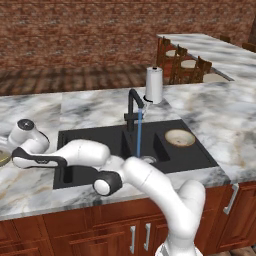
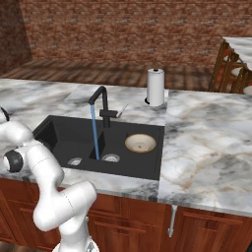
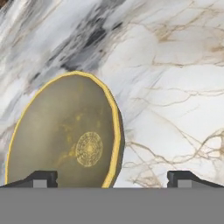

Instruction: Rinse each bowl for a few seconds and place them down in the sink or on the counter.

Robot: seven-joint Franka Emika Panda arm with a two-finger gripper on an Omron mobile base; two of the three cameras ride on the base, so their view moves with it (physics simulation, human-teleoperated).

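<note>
The olive-tan bowl [image 3: 65, 135] with a yellow rim lies on the marble counter [image 3: 175, 65], and shows as a sliver at the left edge of the left base view [image 1: 3, 159]. My gripper [image 3: 113, 179] hovers open above it, left fingertip over the bowl's inside, right fingertip over bare counter, the near rim between them. Nothing is held. The cream-rimmed bowl [image 1: 180, 138] [image 2: 140, 143] sits upright on the flat drainboard at the right of the black sink [image 1: 75, 142] [image 2: 59, 130]. A thin stream of water [image 1: 139, 132] [image 2: 95, 133] runs from the faucet [image 1: 133, 107] [image 2: 101, 106].
A white paper-towel roll [image 1: 154, 85] [image 2: 155, 87] stands behind the sink. My arm [image 1: 85, 152] stretches left across the sink's front edge. Wooden chairs [image 1: 185, 62] stand at a second counter at the back right. A brick wall closes the far side.
</note>
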